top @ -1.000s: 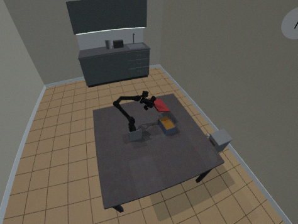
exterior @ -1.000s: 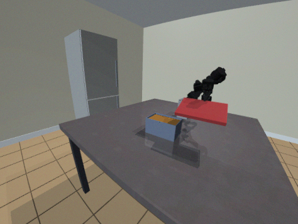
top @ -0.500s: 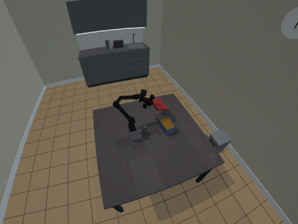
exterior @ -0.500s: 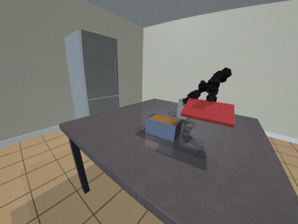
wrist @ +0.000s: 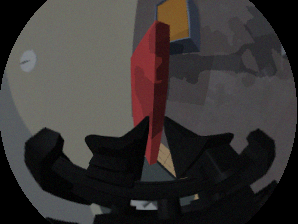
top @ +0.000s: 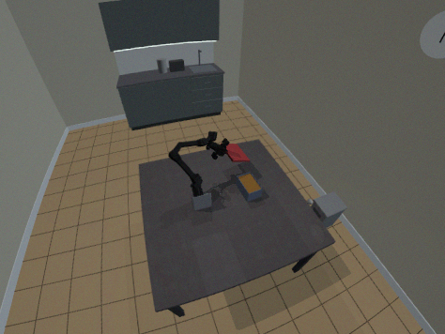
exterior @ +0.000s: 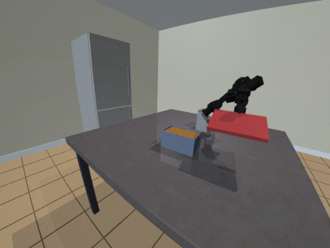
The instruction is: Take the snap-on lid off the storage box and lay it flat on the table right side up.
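The red lid (top: 238, 154) (exterior: 240, 125) (wrist: 144, 80) is off the box and up in the air, well above the table (top: 178, 267) (exterior: 250, 212), with its broad top face showing in the exterior view. It looks near level or slightly tilted. My gripper (top: 225, 148) (exterior: 239, 111) (wrist: 156, 119) is shut on one edge of it. The blue storage box (top: 254, 195) (exterior: 177, 142) (wrist: 188, 45) stands upright and open on the table, orange inside. In the top view the lid is beyond the box; in the exterior view it is to the box's right.
The arm's pale base block (top: 202, 202) (exterior: 200, 122) stands on the table beside the box. The lid's dark shadow falls on the table near the box. A grey box-shaped object (top: 330, 208) is beside the table's right edge in the top view.
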